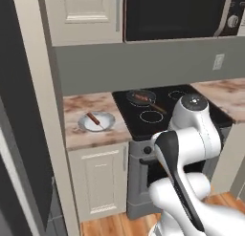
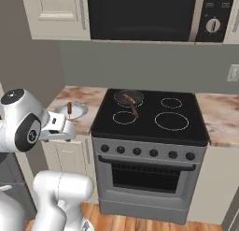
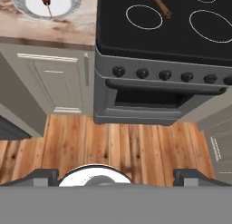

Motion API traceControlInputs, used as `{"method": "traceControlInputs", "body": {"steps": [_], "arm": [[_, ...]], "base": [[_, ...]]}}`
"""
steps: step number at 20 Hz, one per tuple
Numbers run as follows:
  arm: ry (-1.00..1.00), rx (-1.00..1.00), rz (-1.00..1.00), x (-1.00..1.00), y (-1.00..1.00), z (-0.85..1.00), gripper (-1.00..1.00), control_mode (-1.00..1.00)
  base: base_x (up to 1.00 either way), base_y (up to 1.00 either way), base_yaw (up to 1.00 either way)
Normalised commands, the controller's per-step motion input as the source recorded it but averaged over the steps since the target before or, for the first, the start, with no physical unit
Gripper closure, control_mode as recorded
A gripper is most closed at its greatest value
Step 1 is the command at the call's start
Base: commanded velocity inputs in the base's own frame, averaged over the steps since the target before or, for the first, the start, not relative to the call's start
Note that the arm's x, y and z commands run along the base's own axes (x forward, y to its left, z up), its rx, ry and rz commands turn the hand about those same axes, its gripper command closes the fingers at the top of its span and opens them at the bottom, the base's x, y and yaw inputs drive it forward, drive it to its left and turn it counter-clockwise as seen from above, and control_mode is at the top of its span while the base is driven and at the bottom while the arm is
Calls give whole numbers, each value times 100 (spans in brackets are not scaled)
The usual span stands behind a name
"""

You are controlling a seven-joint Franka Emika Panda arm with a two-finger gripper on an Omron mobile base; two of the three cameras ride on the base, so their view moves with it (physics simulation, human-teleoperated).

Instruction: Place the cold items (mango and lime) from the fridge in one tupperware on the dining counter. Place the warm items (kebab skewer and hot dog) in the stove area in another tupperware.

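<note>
**Stove ahead, plate to its left**

We face the stove area (image 2: 149,115), with the cooktop (image 1: 158,111) set between two counters. On the cooktop's rear left burner sits a pan (image 2: 129,97), its handle (image 3: 161,4) reaching toward the front; something long lies in the pan, and we cannot tell what it is. On the left counter (image 1: 91,132), just beside the cooktop, rests a plate (image 1: 97,121) with a skewer (image 1: 93,118) lying in it. Below that counter is a cabinet door (image 3: 56,85); below the cooktop, a row of knobs (image 2: 147,152) above the oven door (image 2: 147,176). A microwave (image 2: 149,15) hangs over the cooktop, and the right counter (image 2: 223,118) has an outlet (image 1: 218,61) on the wall behind it.
</note>
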Motion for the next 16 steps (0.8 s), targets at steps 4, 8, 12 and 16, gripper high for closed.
{"method": "traceControlInputs", "body": {"steps": [4, 8, 12, 16], "arm": [[0, 0, 0, 0, 0, 0, -100, 100], [0, 0, 0, 0, 0, 0, -100, 100], [0, 0, 0, 0, 0, 0, -100, 100], [0, 0, 0, 0, 0, 0, -100, 100]], "base": [[52, 0, 0], [54, 0, 0], [81, 0, 0], [64, 0, 0]]}}
